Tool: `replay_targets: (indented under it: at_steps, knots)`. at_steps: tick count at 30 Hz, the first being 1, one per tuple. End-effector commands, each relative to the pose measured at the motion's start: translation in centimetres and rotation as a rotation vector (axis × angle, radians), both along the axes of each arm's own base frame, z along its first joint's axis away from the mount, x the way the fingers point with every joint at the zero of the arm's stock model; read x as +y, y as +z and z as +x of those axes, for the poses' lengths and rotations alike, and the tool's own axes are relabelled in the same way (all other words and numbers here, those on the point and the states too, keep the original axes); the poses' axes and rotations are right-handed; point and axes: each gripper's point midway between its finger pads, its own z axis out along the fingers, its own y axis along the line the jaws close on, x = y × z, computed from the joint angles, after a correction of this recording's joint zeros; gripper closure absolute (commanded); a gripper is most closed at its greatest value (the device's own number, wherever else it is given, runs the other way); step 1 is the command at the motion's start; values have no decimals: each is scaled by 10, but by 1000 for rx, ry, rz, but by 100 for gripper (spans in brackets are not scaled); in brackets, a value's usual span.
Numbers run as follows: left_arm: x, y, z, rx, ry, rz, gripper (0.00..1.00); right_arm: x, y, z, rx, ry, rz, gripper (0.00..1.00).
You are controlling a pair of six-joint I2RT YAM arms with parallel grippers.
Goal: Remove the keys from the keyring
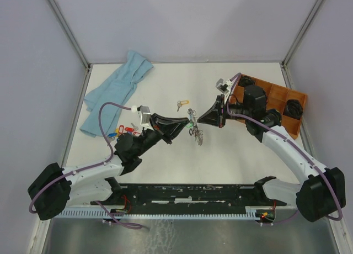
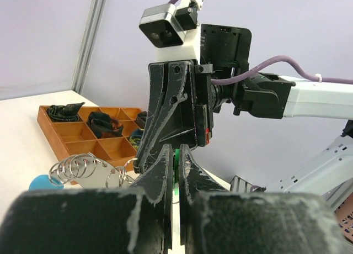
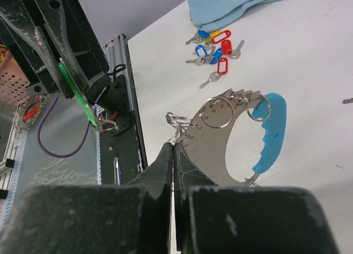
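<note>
The keyring point(image 3: 209, 146), one flat metal loop with a light-blue sheathed curve and small split rings crowded along its top, hangs above the tabletop point(image 1: 231, 160), a little left of the orange tray point(image 1: 278, 94). It is stretched between the two arms. The right fingers point(image 3: 165, 160) are pressed closed on its thin edge by the small rings, apparently to anchor it. The left fingers point(image 2: 165, 171) are clamped on one green-tagged key point(image 2: 176, 168), likely so it can be worked off the loop. Further left of the tray one yellow-orange-tagged key point(image 1: 181, 104) lies alone. Farther still lies a cluster of loose keys point(image 3: 214, 48) with red, blue and one yellow tag, too overlapped to count, near one blue cloth point(image 1: 116, 88).
</note>
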Motion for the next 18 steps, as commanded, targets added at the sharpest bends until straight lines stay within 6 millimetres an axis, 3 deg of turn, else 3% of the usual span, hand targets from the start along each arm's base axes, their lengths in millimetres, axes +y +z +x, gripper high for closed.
replay_targets:
  at_steps: [1,5,10,18]
  knots:
    - [8,16,-3,-27,8,-63,97,1,25,0,-98,19,49,99]
    - [11,11,-1,-13,32,-44,97,-4,27,-5,-146,46,13,99]
    - [25,-10,10,40,115,-19,97,-15,28,-3,-223,36,-50,99]
    - [52,-41,47,179,195,-5,97,-28,28,6,-264,-10,-93,99]
